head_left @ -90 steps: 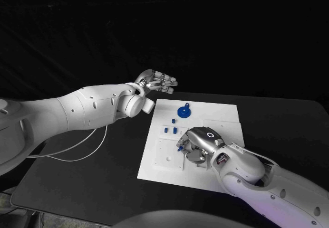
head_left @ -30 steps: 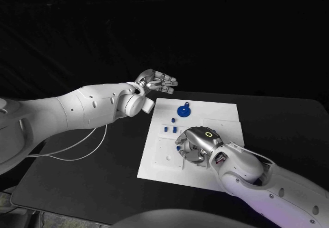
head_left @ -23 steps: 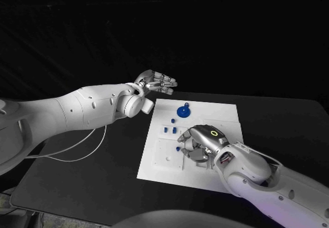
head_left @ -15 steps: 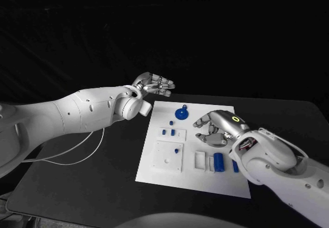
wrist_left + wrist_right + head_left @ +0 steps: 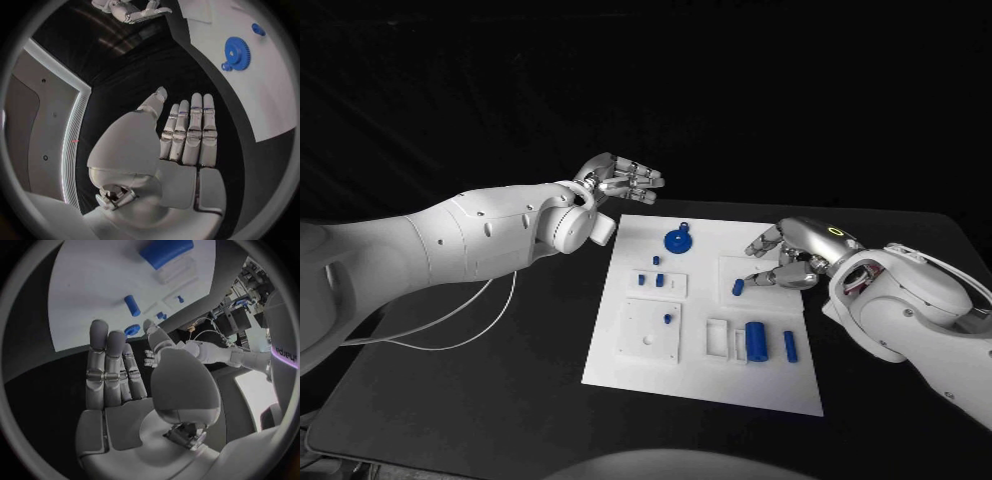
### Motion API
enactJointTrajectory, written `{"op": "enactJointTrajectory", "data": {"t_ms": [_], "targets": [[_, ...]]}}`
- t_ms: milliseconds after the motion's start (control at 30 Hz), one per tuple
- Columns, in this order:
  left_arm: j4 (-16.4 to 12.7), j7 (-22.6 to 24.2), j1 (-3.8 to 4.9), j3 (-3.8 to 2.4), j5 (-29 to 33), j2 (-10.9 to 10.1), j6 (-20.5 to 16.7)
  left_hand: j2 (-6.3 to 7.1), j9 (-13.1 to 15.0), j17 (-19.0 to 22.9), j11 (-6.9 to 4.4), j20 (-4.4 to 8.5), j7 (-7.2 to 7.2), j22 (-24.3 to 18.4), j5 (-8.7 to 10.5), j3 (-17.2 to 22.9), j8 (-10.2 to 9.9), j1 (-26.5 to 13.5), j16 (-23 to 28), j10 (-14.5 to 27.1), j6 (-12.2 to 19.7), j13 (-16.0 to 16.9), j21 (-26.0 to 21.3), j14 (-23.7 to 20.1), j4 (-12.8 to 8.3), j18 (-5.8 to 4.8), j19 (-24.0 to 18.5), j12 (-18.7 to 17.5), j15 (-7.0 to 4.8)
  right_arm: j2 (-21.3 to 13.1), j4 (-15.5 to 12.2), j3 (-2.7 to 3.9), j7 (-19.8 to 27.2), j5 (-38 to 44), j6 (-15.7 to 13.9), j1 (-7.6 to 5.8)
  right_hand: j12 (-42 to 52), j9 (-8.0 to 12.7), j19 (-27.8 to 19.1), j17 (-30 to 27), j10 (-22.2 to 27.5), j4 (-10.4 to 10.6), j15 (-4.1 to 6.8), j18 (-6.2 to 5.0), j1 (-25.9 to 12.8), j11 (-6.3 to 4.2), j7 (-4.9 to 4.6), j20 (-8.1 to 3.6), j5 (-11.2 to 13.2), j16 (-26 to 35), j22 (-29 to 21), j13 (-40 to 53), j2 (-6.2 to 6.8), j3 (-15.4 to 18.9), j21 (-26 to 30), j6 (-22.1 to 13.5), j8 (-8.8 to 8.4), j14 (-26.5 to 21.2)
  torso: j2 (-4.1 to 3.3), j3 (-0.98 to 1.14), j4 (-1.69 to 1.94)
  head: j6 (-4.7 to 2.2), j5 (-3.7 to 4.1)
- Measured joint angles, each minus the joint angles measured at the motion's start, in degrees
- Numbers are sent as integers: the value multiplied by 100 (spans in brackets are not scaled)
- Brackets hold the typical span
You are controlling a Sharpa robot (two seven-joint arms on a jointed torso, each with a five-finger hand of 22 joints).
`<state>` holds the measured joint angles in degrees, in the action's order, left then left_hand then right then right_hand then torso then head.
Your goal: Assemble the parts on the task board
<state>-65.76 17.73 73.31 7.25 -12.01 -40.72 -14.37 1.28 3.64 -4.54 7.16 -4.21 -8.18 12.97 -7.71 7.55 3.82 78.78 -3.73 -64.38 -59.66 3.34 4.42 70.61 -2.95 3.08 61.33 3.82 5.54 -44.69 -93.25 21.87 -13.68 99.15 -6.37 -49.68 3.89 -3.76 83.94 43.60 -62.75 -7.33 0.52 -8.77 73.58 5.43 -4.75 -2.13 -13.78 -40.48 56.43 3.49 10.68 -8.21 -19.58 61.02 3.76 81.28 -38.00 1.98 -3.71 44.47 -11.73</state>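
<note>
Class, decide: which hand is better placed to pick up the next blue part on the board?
Right. The right hand hovers open at the task board beside a small blue part; the left hand hangs beyond its far edge.

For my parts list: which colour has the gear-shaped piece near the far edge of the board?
Blue. The gear shows best in the left wrist view.

Lab; black table (image 5: pixel 473 380), dark backdrop

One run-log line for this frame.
left hand: open, off board | right hand: open, over task board | gear: on board
</note>
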Motion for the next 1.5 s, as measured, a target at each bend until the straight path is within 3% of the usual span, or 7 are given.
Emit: {"op": "enactJointTrajectory", "data": {"t_ms": [233, 567, 700, 800, 933, 1200, 1500], "targets": [[3, 1, 0, 0, 0, 0, 0, 0, 0, 0, 0, 0, 0, -8, 0, 0, 0, 0, 0, 0, 0, 0, 0, 0, 0, 0, 0, 0, 0, 102, 80, -6, -52, 81, 469, -7, 0, 0, 0, -48, -55, 132, 10, -48, 154, -55, 15, 1, 76, -28, -22, 0, -43, 67, 34, -15, 0, -12, -4, 4, 8, 4, 9], [5, 2, 0, 1, 0, 2, 0, 0, 0, 0, 0, 0, 0, -7, 0, 0, 0, 0, 0, 0, 0, 0, 0, 0, 0, 0, 0, 0, 0, 283, 210, -134, -87, 272, 739, -7, 0, 0, 0, -70, -217, -45, 32, -47, 142, -79, 15, 2, 49, -29, -20, 0, -103, -78, 34, -15, 0, -10, -7, 0, 18, 16, 7], [5, 2, 0, 1, 0, 2, 0, 0, 0, 0, 0, 0, 0, -7, 0, 0, 0, 0, 0, 0, 0, 0, 0, 0, 0, 0, 0, 0, 0, 321, 246, -186, -94, 356, 774, -7, 0, 3, 3, -70, -468, -340, 71, -48, -28, -134, -18, -1, 315, -67, 19, -4, -196, -712, -65, 26, 0, 29, -7, -2, 18, 19, 7], [5, 2, 0, 1, 0, 2, 0, 0, 0, 0, 0, 0, 0, -14, 0, 0, 0, 0, 0, 0, 0, 0, 0, 0, 0, 0, 0, 0, 0, 339, 266, -214, -102, 408, 777, -7, 0, 3, 20, -70, -576, -452, 80, -48, -188, -164, -46, -24, 324, -67, 26, -6, -159, -1113, -122, 119, 0, 38, -6, -3, 18, 19, 4], [5, 1, 0, 1, 0, 2, 1, 0, 0, 0, 0, 0, 0, -42, 0, -15, 0, 0, 0, 0, 0, 0, 0, 0, 15, 0, 0, 0, 0, 370, 277, -241, -109, 466, 763, -6, 0, 3, -11, -53, -650, -513, 113, -46, -293, -198, -59, -55, 322, -96, 47, -6, -140, -1497, -211, 167, 0, 71, -6, -3, 18, 24, 1], [5, -3, 0, 1, 0, 1, 2, 0, 0, 0, 0, 0, 0, -42, 0, -15, 0, 0, 0, 0, 0, 0, 0, 0, 15, 0, 0, 0, 0, 422, 265, -289, -111, 549, 650, -6, 0, 3, 10, 2, -958, -529, 172, 43, -317, -260, -89, -116, 758, -133, 108, -5, -165, -2232, -363, 378, 0, 130, -6, -2, 23, 44, -2], [8, -7, 0, 1, 0, 1, 5, 0, 0, 0, 0, 0, 0, -41, 0, -15, 0, 0, 0, 0, 0, 0, 0, 0, 15, 0, 0, 0, 0, 428, 253, -317, -113, 584, 513, -5, 0, 2, 10, 28, -1056, -439, 172, 53, -348, -291, -90, -116, 800, -133, 118, -5, -134, -2460, -391, 522, 0, 130, -6, -2, 25, 64, 1]]}}
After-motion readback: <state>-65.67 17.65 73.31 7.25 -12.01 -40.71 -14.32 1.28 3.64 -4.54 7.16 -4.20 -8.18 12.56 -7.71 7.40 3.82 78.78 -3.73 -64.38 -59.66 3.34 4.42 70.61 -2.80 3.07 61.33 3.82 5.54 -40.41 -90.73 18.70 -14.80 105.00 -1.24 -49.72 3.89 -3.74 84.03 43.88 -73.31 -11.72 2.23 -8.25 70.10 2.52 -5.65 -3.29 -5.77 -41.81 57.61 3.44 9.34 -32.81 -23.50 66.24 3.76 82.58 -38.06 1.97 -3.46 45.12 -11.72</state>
